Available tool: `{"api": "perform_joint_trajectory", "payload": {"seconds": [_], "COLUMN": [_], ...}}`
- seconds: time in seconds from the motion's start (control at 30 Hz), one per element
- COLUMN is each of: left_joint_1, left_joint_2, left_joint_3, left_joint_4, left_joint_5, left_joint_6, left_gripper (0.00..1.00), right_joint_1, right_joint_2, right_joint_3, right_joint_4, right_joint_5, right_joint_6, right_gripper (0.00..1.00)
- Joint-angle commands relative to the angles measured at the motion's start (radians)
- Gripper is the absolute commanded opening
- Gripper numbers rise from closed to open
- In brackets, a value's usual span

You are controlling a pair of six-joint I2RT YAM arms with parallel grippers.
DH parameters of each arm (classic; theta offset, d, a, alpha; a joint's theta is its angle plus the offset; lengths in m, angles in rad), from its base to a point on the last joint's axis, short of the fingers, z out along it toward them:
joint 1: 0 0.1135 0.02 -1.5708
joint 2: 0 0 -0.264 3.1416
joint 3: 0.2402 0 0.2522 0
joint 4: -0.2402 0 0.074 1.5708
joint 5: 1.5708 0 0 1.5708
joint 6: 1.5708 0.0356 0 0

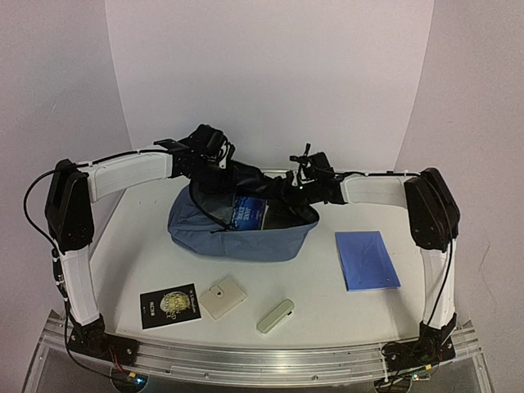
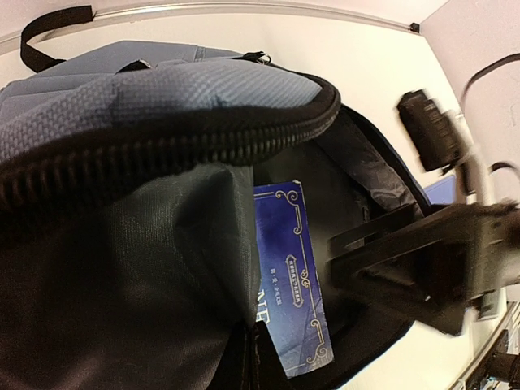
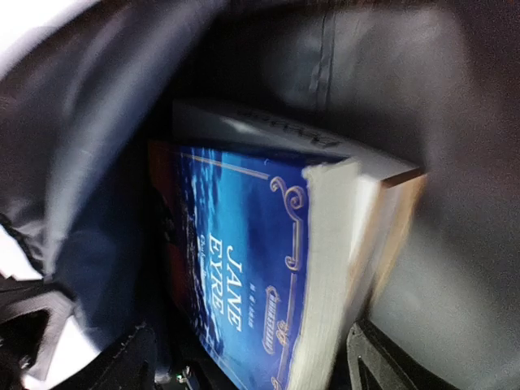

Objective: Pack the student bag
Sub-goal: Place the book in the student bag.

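The student bag (image 1: 237, 233) is shown lying on the bench (image 1: 327, 303), its zipped mouth gaping. The left fingers (image 1: 219, 166) are closed on the bag's rear rim. The right fingers (image 3: 382, 366) are reached into the bag and are spread apart, one either side of the near end of a blue book (image 3: 236, 284) lodged inside the bag. A blue notebook (image 1: 366, 259) is laid right of the bag. A black booklet (image 1: 170, 305), a cream square (image 1: 223, 296) and a pale green case (image 1: 275, 316) are set in front of the bag.
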Motion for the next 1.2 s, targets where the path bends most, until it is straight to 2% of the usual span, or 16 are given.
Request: {"api": "perform_joint_trajectory", "payload": {"seconds": [0.0,0.17,0.37,0.63,0.77,0.9,1.0,1.13,1.17], "left_joint_1": [0.005,0.004,0.006,0.01,0.031,0.067,0.101,0.132,0.134], "left_joint_2": [-0.041,-0.037,-0.032,-0.019,-0.025,-0.038,-0.051,-0.054,-0.052], "left_joint_3": [0.024,0.019,0.022,0.013,-0.016,-0.07,-0.147,-0.224,-0.232], "left_joint_4": [0.078,0.083,0.084,0.087,0.091,0.109,0.15,0.205,0.213], "left_joint_5": [0.013,0.015,0.015,0.013,0.025,0.049,0.088,0.139,0.144], "left_joint_6": [0.0,-0.001,0.002,-0.007,-0.03,-0.063,-0.094,-0.111,-0.111], "left_gripper": [0.0,0.0,0.0,0.0,0.0,0.02,0.16,0.51,0.57], "right_joint_1": [-0.002,0.005,0.052,0.078,0.062,0.03,-0.01,-0.1,-0.133], "right_joint_2": [-0.115,-0.086,0.01,0.148,0.098,-0.002,-0.1,-0.224,-0.249], "right_joint_3": [-0.006,-0.02,0.061,0.264,0.261,0.177,0.094,-0.032,-0.064], "right_joint_4": [-0.08,-0.085,-0.08,-0.024,-0.025,-0.028,-0.035,-0.075,-0.089], "right_joint_5": [0.012,-0.016,-0.044,-0.128,-0.162,-0.198,-0.23,-0.242,-0.237], "right_joint_6": [-0.106,-0.114,-0.099,-0.064,-0.104,-0.168,-0.219,-0.3,-0.328], "right_gripper": [0.82,0.62,0.51,0.48,0.5,0.59,0.68,0.77,0.78]}}
